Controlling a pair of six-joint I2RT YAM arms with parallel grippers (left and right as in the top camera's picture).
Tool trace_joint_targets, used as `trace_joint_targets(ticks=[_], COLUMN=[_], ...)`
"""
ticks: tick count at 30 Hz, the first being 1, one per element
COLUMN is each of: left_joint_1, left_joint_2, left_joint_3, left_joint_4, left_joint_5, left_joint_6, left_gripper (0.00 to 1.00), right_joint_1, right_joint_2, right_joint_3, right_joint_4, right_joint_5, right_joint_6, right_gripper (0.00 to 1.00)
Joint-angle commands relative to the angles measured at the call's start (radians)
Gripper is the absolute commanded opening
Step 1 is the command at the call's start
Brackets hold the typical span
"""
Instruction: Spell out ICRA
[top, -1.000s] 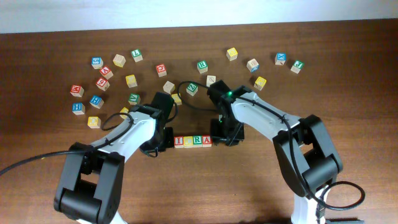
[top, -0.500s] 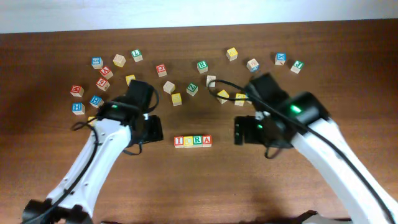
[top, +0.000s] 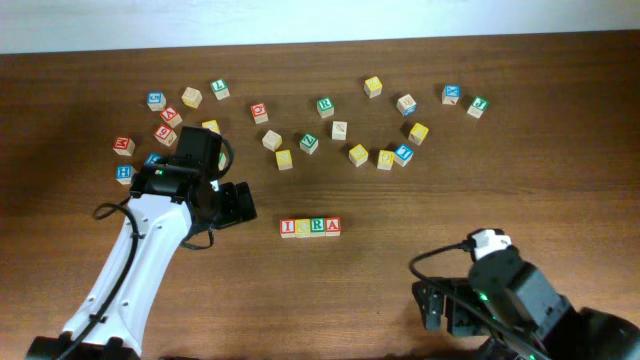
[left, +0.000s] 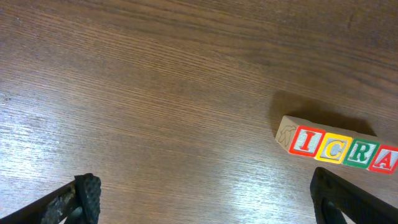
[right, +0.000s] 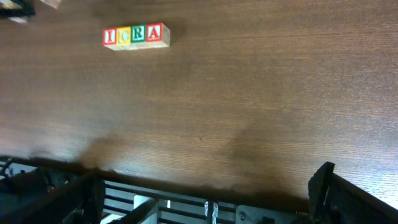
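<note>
ICRA (top: 310, 227) on brown table (top: 420, 205) (wood-grain).

The ICRA cubes (top: 310, 227) show a red I, yellow C, green R and red A on pale wood; the bench (top: 450, 200) is dark brown woodgrain.

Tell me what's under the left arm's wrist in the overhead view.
A blue cube and a yellow cube peek out at the edges of the left arm. Their hidden parts, and any other cubes beneath it, are covered.
</note>
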Motion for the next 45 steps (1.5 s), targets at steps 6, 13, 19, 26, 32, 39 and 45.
trace_joint_targets(ticks=[6,13,19,26,32,39,45], left_joint_1=[0.004,0.004,0.004,0.004,0.004,0.004,0.004], left_joint_2=[-0.015,-0.015,-0.015,-0.015,-0.015,-0.015,-0.015], left_joint_3=[0.013,0.013,0.013,0.013,0.013,0.013,0.013], left_joint_4=[0.002,0.002,0.002,0.002,0.002,0.002,0.002], left_joint_5=[0.014,0.014,0.014,0.014,0.014,0.014,0.014], left_joint_6=[0.001,0.001,0.001,0.001,0.001,0.001,0.001], left_gripper=[0.99,0.99,0.99,0.99,0.99,0.99,0.99], right_joint_1=[0.01,0.01,0.001,-0.231,-0.423,-0.549,-0.549], right_joint_2=[-0.01,-0.01,-0.011,-0.136,-0.344,-0.493,-0.615], right_joint_3=[-0.012,-0.012,-0.012,-0.057,-0.205,-0.402,-0.54], right_joint_4=[-0.009,-0.009,-0.014,0.011,0.225,0.398,0.549], right_joint_5=[-0.025,-0.025,-0.018,-0.023,-0.148,-0.286,-0.296], right_joint_6=[0.022,0.022,0.021,-0.039,-0.304,-0.515,-0.515], right_gripper=[0.98,0.98,0.98,0.98,0.98,0.98,0.98])
